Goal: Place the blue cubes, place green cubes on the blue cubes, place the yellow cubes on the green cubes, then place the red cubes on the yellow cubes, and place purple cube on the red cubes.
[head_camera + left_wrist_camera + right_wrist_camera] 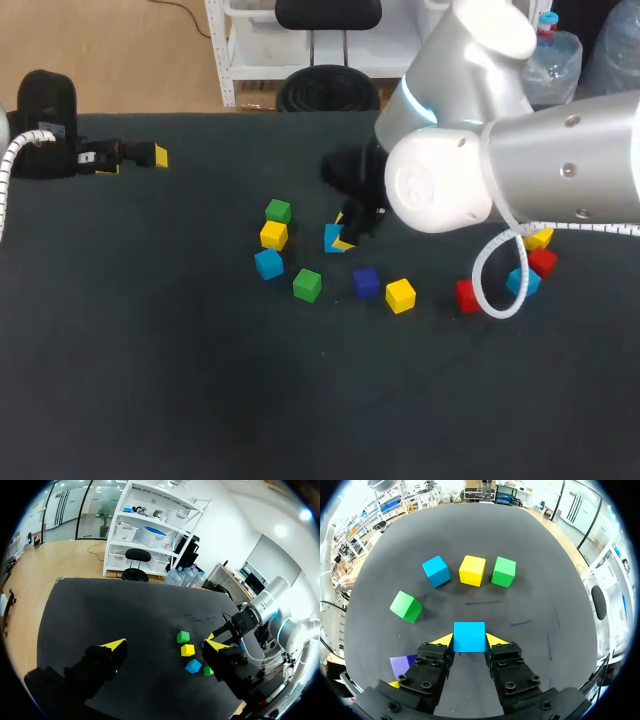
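Right wrist view is showing the right gripper (469, 641) pinching a small solid blue cube (469, 634) squarely between its two yellow tips, low over the black table (535, 605); whether the cube is resting or lifted, I cannot tell. The left gripper (134, 160) is sitting wide open and empty at the far left. Setting this base down well is probably calling for a bare patch away from the loose green cube (406, 606) and purple cube (402, 665), keeping its faces level and releasing only once flat.
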`<state>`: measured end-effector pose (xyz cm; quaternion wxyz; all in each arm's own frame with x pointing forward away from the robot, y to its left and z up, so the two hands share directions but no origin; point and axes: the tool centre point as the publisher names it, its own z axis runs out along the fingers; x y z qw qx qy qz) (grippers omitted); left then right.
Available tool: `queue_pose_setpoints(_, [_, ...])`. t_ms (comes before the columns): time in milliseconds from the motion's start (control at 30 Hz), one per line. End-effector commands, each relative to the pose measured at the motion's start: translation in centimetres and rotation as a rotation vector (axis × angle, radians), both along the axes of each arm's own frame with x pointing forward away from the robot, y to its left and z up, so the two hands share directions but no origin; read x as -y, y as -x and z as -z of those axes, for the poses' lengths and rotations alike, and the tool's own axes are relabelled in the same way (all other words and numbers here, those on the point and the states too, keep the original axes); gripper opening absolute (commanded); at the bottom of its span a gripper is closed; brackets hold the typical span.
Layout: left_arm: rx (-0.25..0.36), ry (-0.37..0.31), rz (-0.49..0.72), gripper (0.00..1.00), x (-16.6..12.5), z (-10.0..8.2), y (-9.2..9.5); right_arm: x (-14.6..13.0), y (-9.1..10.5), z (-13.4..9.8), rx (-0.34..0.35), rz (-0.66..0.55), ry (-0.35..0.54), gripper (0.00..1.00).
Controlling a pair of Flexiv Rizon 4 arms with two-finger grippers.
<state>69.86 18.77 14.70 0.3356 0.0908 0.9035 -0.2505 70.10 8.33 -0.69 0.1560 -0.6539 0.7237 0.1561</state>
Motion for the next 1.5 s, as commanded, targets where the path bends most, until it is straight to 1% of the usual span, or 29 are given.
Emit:
queue_pose_setpoints(33, [-0.008,-0.009,-0.005,1.0,0.17,-0.19,-0.03,-0.03,-0.2,0.16,-0.004,-0.003,0.0,0.0])
queue_pose_setpoints(467, [-0.008,-0.009,-0.005,1.0,0.17,-0.19,-0.03,0.22,-0.64,0.49,-0.006,-0.001,0.007,0.0])
queue_pose_setpoints(667, [-0.008,-0.009,-0.005,1.0,0.17,-0.19,-0.03,-0.09,-0.81,0.38,-0.005,0.003,0.003,0.0])
queue_pose_setpoints(900, [-0.008,-0.009,-0.005,1.0,0.17,-0.19,-0.03,-0.42,-0.67,0.31,-0.006,0.001,-0.003,0.0])
queue_pose_setpoints(1433, [-0.008,-0.009,-0.005,1.0,0.17,-0.19,-0.03,-0.25,-0.42,0.42,-0.01,0.001,0.0,0.0])
queue_pose_setpoints(1467, [-0.008,-0.009,-0.005,1.0,0.17,-0.19,-0.03,-0.26,-0.4,0.41,-0.01,-0.001,0.0,0.07])
queue_pose_setpoints(1500, [-0.008,-0.009,-0.005,1.0,0.17,-0.19,-0.03,-0.27,-0.39,0.4,-0.01,-0.003,0.0,0.16])
